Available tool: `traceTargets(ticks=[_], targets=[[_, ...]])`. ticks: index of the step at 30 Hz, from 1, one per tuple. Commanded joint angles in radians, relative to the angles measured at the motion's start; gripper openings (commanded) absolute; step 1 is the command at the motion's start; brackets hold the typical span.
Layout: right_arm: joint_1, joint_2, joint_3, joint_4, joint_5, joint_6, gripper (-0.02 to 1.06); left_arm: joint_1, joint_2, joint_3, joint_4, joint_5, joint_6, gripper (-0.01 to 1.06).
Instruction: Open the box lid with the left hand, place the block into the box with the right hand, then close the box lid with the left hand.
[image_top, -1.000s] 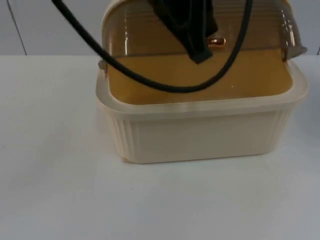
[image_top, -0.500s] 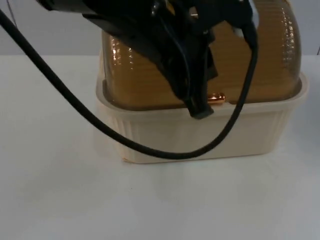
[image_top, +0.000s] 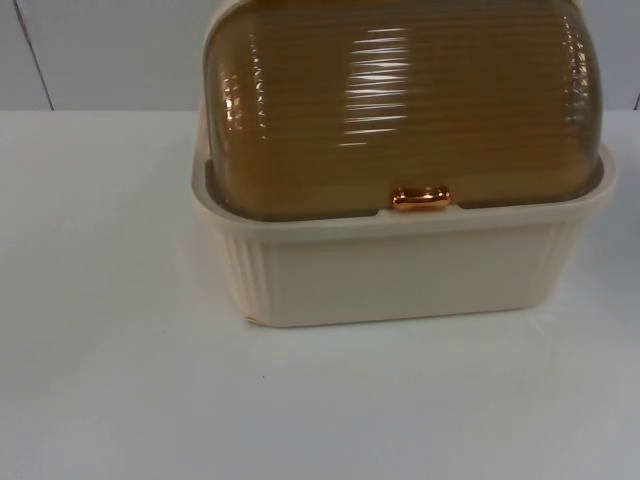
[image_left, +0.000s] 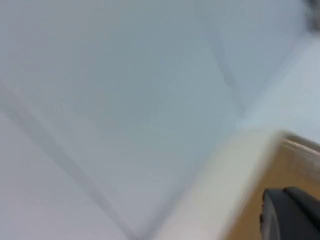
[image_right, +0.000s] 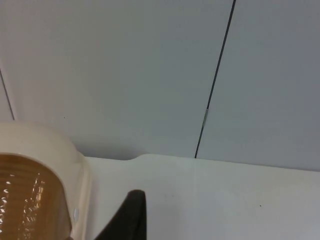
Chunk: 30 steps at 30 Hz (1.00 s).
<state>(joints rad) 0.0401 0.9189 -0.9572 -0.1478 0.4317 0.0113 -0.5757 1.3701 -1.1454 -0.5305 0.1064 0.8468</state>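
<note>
While its ribbed amber lid (image_top: 400, 100) sits shut, the left pincer's grip cannot be told.

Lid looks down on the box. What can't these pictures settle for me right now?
- Block: the amber lid, shut on the cream box, is too tinted and ribbed in the top view to show anything inside.
- Left tool: one fingertip in the blurred left wrist view, so whether it is shut on something thin is unclear.
- Right tool: one fingertip in the right wrist view, but open and empty, so no such doubt.
</note>
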Motion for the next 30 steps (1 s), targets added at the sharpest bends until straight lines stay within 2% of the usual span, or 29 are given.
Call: traceTargets(ticks=[1, 4, 5, 6, 10, 12, 17, 20, 23, 24, 25, 27, 30], targets=[[0.006, -0.006, -0.005, -0.004, 0.004, 0.007, 1.05, 0.098, -0.056, 0.003, -0.125, -0.016, -0.043, 0.0], [0.006, -0.006, -0.005, -0.004, 0.004, 0.007, 1.05, 0.29, -0.105, 0.003, -0.297, -0.066, -0.052, 0.0], [0.006, -0.006, -0.005, -0.004, 0.004, 0.007, 1.05, 0.335, -0.117, 0.003, -0.315, -0.068, -0.052, 0.0], [0.006, -0.006, -0.005, -0.004, 0.004, 0.007, 1.05, 0.335, -0.117, 0.003, -0.315, -0.068, -0.052, 0.0], [0.006, -0.006, -0.005, -0.004, 0.004, 0.007, 1.05, 0.471, -0.142, 0.005, -0.345, -0.005, -0.057, 0.0], [0.006, -0.006, -0.005, -0.004, 0.004, 0.007, 1.05, 0.478, -0.143, 0.005, -0.345, 0.008, -0.057, 0.0], [0.006, -0.006, -0.005, -0.003, 0.004, 0.008, 1.05, 0.498, -0.124, 0.005, -0.34, 0.209, -0.103, 0.0], [0.006, -0.006, -0.005, -0.003, 0.004, 0.008, 1.05, 0.514, -0.108, 0.005, -0.326, 0.247, -0.123, 0.04], [0.006, -0.006, -0.005, -0.003, 0.004, 0.008, 1.05, 0.521, -0.094, 0.005, -0.266, 0.249, -0.124, 0.32], [0.006, -0.006, -0.005, -0.003, 0.004, 0.008, 1.05, 0.521, -0.094, 0.005, -0.266, 0.249, -0.124, 0.32], [0.006, -0.006, -0.005, -0.003, 0.004, 0.008, 1.05, 0.521, -0.094, 0.005, -0.233, 0.248, -0.124, 0.61], [0.006, -0.006, -0.005, -0.003, 0.006, 0.011, 1.05, 0.521, -0.094, 0.005, -0.24, 0.243, -0.124, 1.03], [0.006, -0.006, -0.005, -0.003, 0.006, 0.02, 1.05, 0.521, -0.094, 0.005, -0.245, 0.244, -0.128, 1.04]])
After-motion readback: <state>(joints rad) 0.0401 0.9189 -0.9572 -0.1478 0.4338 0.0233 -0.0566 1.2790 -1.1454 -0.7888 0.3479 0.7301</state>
